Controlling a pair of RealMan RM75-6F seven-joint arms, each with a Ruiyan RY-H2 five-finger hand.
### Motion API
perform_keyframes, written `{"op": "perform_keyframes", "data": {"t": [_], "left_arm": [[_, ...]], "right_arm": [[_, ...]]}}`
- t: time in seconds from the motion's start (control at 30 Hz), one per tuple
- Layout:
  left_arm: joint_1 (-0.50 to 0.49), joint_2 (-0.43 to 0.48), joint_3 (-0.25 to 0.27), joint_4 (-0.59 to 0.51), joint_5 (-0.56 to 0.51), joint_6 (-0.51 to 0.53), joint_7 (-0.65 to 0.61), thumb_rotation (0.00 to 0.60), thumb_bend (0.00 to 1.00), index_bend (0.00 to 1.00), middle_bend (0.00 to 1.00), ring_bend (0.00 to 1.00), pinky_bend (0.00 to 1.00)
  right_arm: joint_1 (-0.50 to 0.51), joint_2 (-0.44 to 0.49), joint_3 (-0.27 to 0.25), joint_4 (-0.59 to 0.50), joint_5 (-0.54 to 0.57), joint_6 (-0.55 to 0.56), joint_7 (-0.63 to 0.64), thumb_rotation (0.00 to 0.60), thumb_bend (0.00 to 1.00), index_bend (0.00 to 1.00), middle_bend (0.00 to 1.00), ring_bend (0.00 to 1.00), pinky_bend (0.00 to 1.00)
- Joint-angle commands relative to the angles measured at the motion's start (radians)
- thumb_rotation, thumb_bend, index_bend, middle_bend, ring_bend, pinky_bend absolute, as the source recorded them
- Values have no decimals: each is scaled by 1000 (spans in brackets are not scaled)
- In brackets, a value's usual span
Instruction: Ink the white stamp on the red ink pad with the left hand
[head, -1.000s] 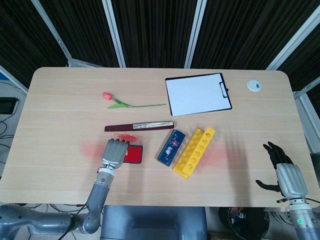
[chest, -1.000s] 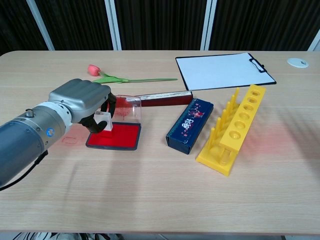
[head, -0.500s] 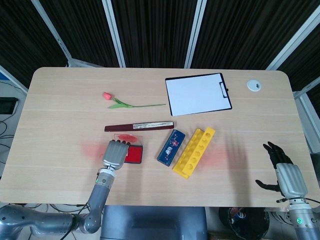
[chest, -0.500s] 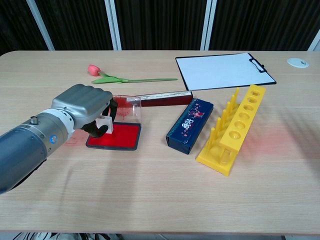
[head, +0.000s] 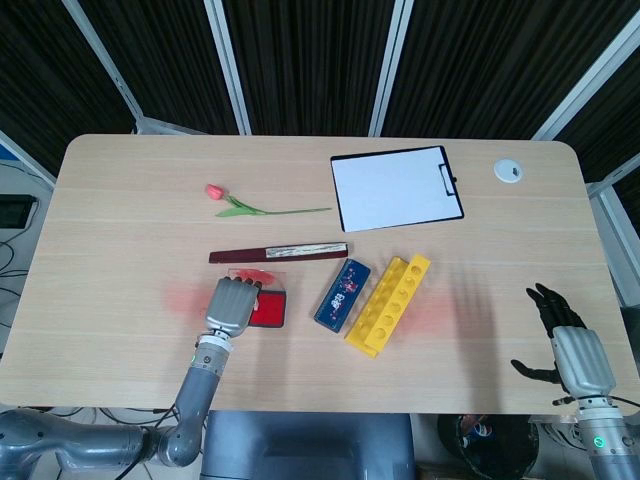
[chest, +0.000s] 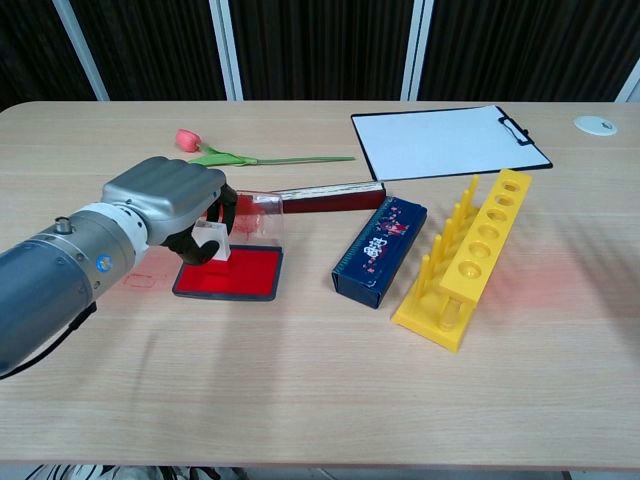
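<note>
1. My right hand (head: 565, 340) sits at the table's near edge, well away from the red ink pad (chest: 230, 272), fingers spread and holding nothing.
2. My left hand (chest: 168, 205) grips the white stamp (chest: 212, 241) over the ink pad's left part; I cannot tell whether the stamp touches the red surface.
3. Right of the pad lie a dark blue patterned box (chest: 381, 250) and a yellow test tube rack (chest: 470, 262).
4. Just behind the pad I see its clear lid (chest: 258, 215), then a closed folding fan (chest: 330, 194).
5. Beyond those lie a tulip (chest: 240, 152) and a clipboard (chest: 447, 141).
</note>
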Motion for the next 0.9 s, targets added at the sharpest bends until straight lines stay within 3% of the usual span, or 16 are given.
{"op": "perform_keyframes", "data": {"t": [0.03,0.53,0.9], "left_arm": [[0,2,2,0,0,-1,3,600,467,587,559,469,549],[19,-21,48,60,29,-14,-19,600,467,588,560,469,549],[33,-13,52,64,76,-6,-59,600,467,588,559,469,549]], "right_arm": [[0,0,0,0,0,0,0,600,130,0,0,0,194],[1,1,1,0,3,-3,5,600,131,0,0,0,194],[0,1,1,-2,3,-2,8,600,130,0,0,0,194]]}}
